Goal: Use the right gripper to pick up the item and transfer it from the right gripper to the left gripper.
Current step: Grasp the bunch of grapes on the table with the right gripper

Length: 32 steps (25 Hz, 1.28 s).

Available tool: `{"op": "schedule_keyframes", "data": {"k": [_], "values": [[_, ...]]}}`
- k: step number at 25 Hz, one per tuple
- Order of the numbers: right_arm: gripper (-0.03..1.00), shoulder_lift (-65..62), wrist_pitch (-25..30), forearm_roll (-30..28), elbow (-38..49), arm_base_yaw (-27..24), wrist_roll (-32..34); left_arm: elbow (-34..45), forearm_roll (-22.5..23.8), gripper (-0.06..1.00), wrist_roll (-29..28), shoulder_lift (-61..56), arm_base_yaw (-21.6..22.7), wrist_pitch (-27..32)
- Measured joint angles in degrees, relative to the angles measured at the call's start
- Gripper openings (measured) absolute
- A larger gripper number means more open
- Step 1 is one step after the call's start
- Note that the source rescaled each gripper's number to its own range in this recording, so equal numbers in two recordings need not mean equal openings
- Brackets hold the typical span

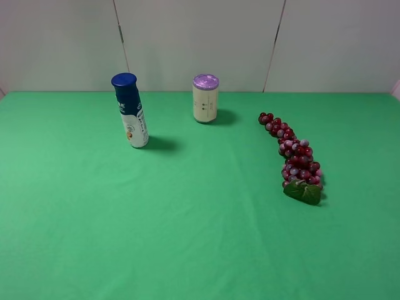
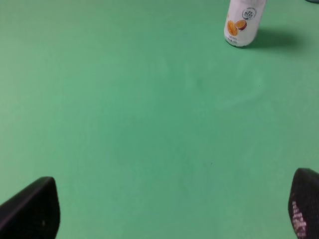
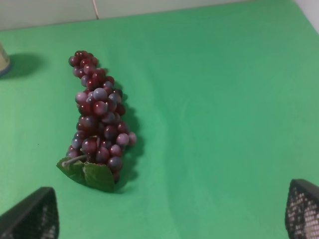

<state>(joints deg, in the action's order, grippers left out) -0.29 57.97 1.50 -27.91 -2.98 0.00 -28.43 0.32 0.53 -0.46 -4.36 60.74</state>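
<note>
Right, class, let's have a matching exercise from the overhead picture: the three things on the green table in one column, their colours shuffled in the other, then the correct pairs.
Things
1. bottle
2. jar
3. grapes

Colours
A. dark red and pinkish
B. white with blue
C. cream with purple

Pairs: 1-B, 2-C, 3-A

Tabletop (image 1: pixel 187 219) is plain green; grapes (image 1: pixel 294 156) dark red and pinkish, leaf (image 1: pixel 304 192) green; bottle (image 1: pixel 133 122) white, blue cap (image 1: pixel 124 80), orange fruit print; jar (image 1: pixel 205 105) cream, purple lid (image 1: pixel 205 81).
</note>
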Motion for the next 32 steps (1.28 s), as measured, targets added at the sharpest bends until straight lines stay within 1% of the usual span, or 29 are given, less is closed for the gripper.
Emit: {"op": "schedule_keyframes", "data": {"k": [9,14,19,21,24,29,32], "values": [[0.98,0.0,0.0,0.0,0.0,0.0,0.0,0.0,0.0,1.0,0.0,0.0,0.0,0.0],[0.98,0.0,0.0,0.1,0.0,0.0,1.9,0.0,0.0,1.0,0.0,0.0,0.0,0.0],[0.99,1.3,-0.1,-1.5,-0.1,0.0,2.3,0.0,-0.3,1.0,0.0,0.0,0.0,0.0],[1.0,5.7,-0.6,-2.2,-0.8,0.0,2.4,0.0,-0.3,1.0,0.0,0.0,0.0,0.0],[1.0,16.6,-2.3,-2.3,-2.8,0.0,2.4,0.0,0.0,1.0,0.0,0.0,0.0,0.0],[1.0,40.1,-4.6,-2.4,-7.8,0.1,2.7,0.0,0.0,1.0,0.0,0.0,0.0,0.0],[1.0,52.6,-5.6,-2.9,-12.3,3.2,6.2,0.0,0.0,1.0,0.0,0.0,0.0,0.0]]}}
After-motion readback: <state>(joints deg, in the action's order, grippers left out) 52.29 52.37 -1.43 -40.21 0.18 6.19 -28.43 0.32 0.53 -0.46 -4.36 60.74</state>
